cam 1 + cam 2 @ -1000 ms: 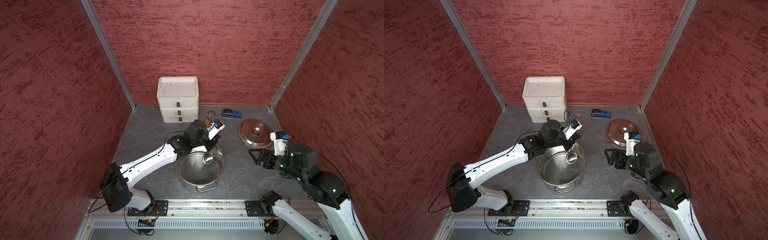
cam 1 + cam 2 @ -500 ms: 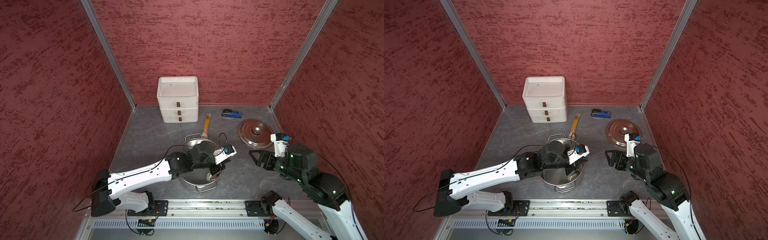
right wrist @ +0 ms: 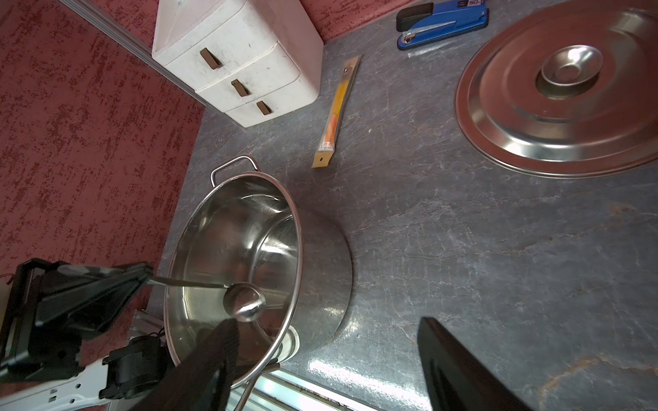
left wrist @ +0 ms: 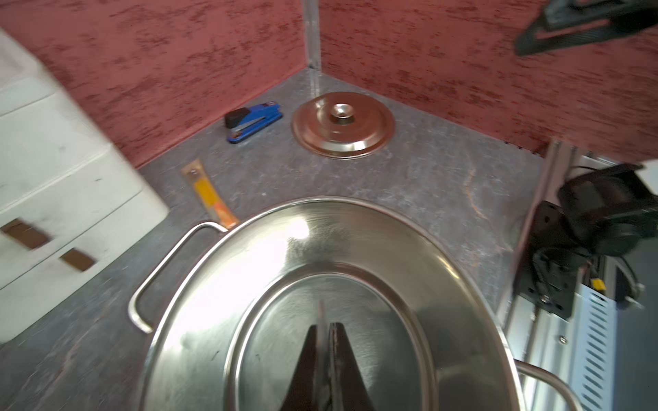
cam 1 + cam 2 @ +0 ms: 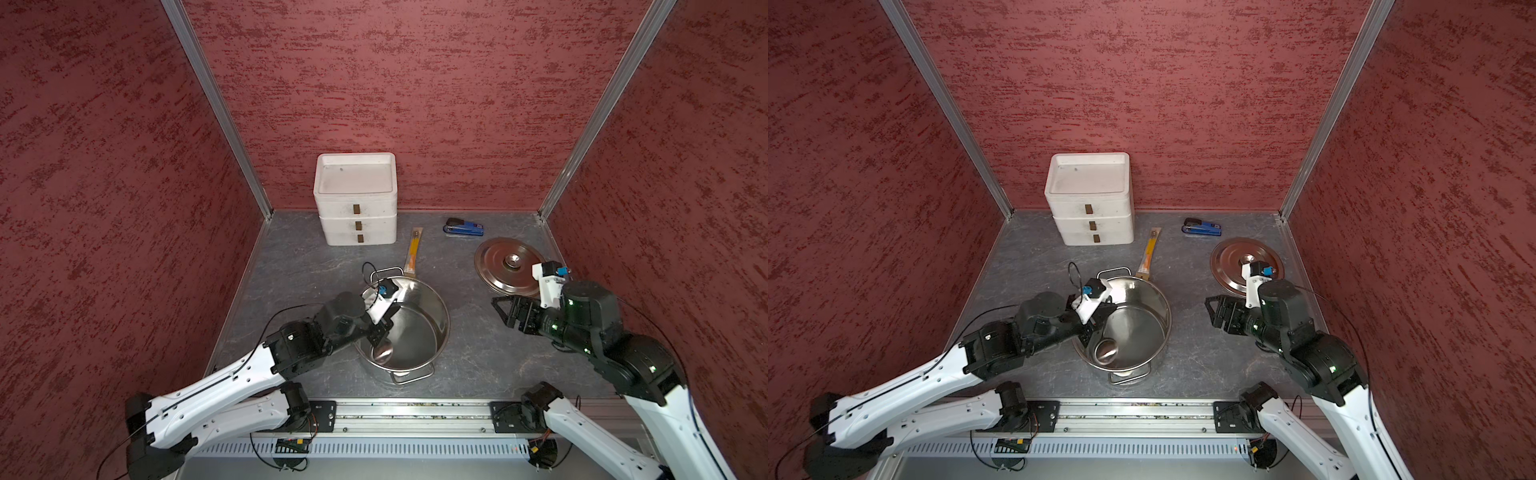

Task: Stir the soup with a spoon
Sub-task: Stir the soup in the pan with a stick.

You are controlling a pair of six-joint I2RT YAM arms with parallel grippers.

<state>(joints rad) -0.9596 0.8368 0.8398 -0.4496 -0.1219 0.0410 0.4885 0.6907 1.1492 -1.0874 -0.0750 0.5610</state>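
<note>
Left gripper [image 5: 379,333] pinched shut on spoon [image 5: 383,352] handle, reaching over pot [image 5: 444,316] rim, bowl hanging just below it inside for stirring, no soup seen; right gripper [image 5: 500,311] spread wide, empty, well aside, likely clearing the sweep.

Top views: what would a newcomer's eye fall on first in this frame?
The shiny steel pot at the table's middle, with no soup visible, and the left pincer shut on a metal ladle whose bowl is inside it. Next, the flat lid lying at the back right, with the right pincer open beside the pot.
</note>
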